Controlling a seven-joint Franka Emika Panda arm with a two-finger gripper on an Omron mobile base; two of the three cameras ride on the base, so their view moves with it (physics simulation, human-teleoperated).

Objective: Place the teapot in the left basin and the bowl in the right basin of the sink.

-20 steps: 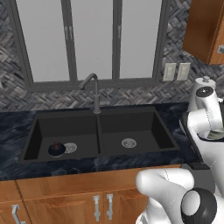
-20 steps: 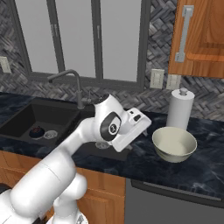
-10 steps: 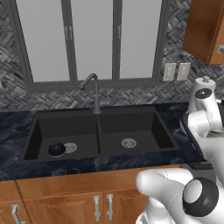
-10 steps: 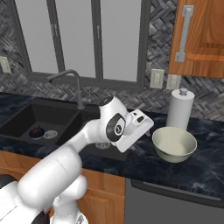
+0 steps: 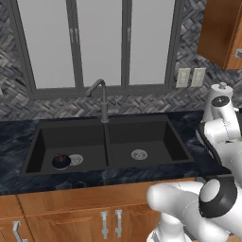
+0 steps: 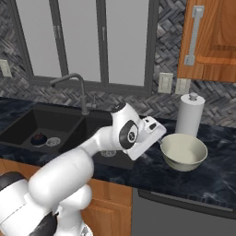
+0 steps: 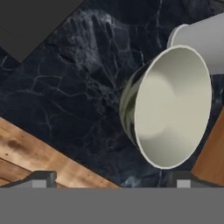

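You have the dark marbled worktop (image 6: 216,177) running the full width under the window, with the sink (image 5: 108,176) cut into it and a strip of bare stone along its front edge above the wooden cabinet doors (image 5: 61,220). To the right of the sink the worktop is a broad open stretch, and that is where the arm is working.

The sink is a matte black double unit with a central divider and a grey gooseneck faucet (image 5: 100,97) standing at the back rim, over the divider. The left basin (image 5: 90,137) holds the teapot (image 5: 61,161), which sits on the basin floor toward the front left, just beside the round silver drain. The right basin (image 5: 156,139) has its silver drain near the middle of its floor.

The bowl (image 6: 183,151) stands upright on the worktop well to the right of the sink, apart from its rim. Directly behind the bowl, near the wall, stands a white paper towel roll (image 6: 189,114); the two are close, and you cannot tell whether they touch. In front of the bowl there is open stone up to the worktop edge.

Your gripper (image 7: 111,177) hangs just left of the bowl, pointing at its side. In the hand view the fingers (image 7: 41,177) stand spread wide at either side of the frame, holding nothing, with the bowl's pale rim between them and ahead, not yet touched.
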